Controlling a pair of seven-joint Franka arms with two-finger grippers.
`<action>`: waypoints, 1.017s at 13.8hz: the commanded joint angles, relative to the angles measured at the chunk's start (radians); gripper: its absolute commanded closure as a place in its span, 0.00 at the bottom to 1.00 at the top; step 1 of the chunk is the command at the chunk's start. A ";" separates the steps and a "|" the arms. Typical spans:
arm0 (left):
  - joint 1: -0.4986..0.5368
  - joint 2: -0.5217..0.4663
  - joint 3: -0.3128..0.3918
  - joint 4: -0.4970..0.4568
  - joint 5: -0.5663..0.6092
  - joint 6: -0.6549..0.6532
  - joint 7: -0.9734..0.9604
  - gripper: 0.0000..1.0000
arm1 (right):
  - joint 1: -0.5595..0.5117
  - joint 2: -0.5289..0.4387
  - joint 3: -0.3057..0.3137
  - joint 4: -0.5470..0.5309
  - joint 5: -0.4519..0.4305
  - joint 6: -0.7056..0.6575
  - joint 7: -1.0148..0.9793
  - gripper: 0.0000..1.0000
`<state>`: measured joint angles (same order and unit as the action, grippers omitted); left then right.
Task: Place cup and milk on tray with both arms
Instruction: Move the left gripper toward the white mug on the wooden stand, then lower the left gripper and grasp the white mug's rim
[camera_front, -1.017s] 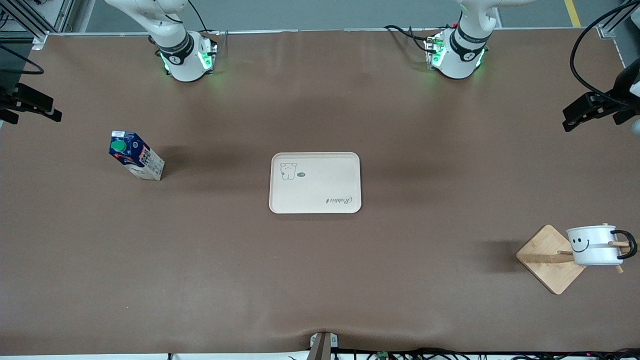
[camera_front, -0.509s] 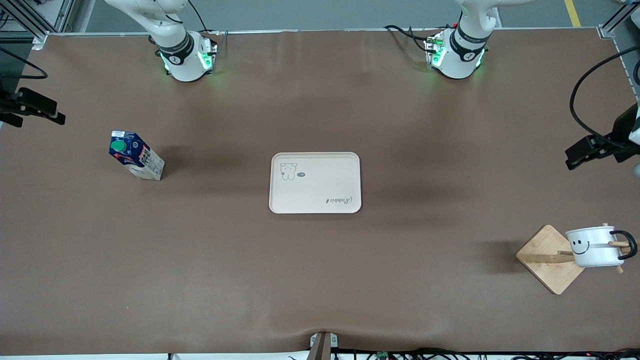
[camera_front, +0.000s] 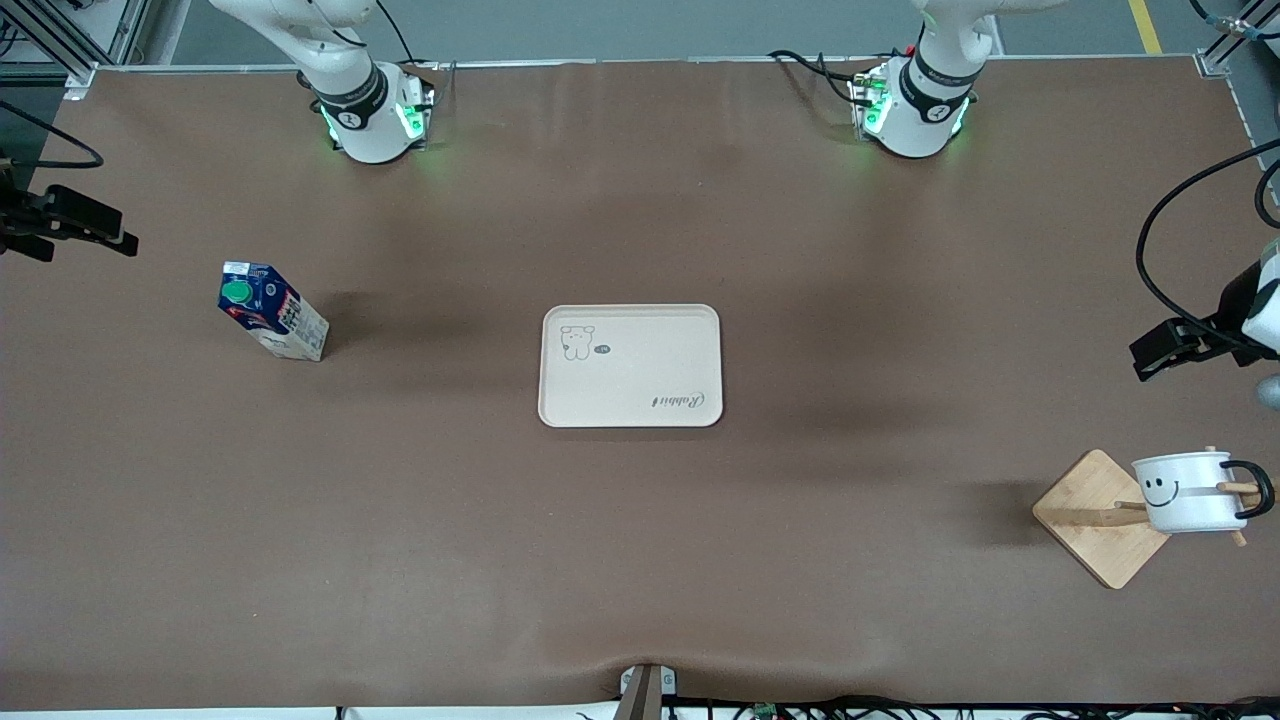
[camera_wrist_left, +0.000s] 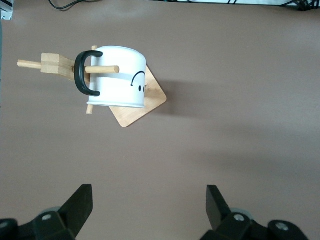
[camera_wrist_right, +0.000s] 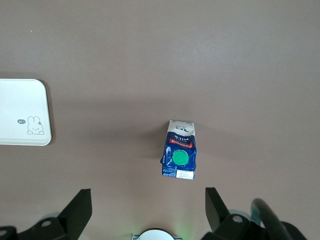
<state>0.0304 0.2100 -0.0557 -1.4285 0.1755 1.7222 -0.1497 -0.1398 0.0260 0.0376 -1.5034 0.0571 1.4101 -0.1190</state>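
- The cup (camera_front: 1188, 492) hangs by its handle on a wooden peg stand (camera_front: 1098, 517) at the left arm's end; a careless lift could tip the stand
- The milk (camera_front: 272, 322) stands upright toward the right arm's end, well apart from the bare tray (camera_front: 630, 366); an off-centre grasp could topple it
- The left gripper (camera_wrist_left: 148, 206) hangs above the table near the cup and the right gripper (camera_wrist_right: 147, 207) above the milk; the jaws of these 2 stand apart, holding nothing

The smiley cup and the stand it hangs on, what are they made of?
The cup looks like white enamelled metal, glossy with a thin black rim and loop handle, though ceramic is possible. The stand looks like pale, unpainted wood: a square base with visible grain and round pegs, one through the cup's handle.
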 joint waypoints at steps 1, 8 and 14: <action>0.006 0.019 -0.003 0.016 0.029 -0.006 -0.008 0.00 | -0.003 0.011 0.007 0.019 0.012 -0.013 0.012 0.00; 0.023 0.014 -0.004 -0.133 0.025 0.175 -0.267 0.00 | 0.012 0.026 0.008 0.019 0.012 -0.010 0.013 0.00; 0.022 0.003 -0.006 -0.322 0.073 0.440 -0.373 0.00 | 0.014 0.034 0.008 0.019 0.012 -0.006 0.013 0.00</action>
<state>0.0483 0.2400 -0.0562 -1.6871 0.2009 2.0907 -0.4973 -0.1276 0.0504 0.0448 -1.5034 0.0580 1.4099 -0.1190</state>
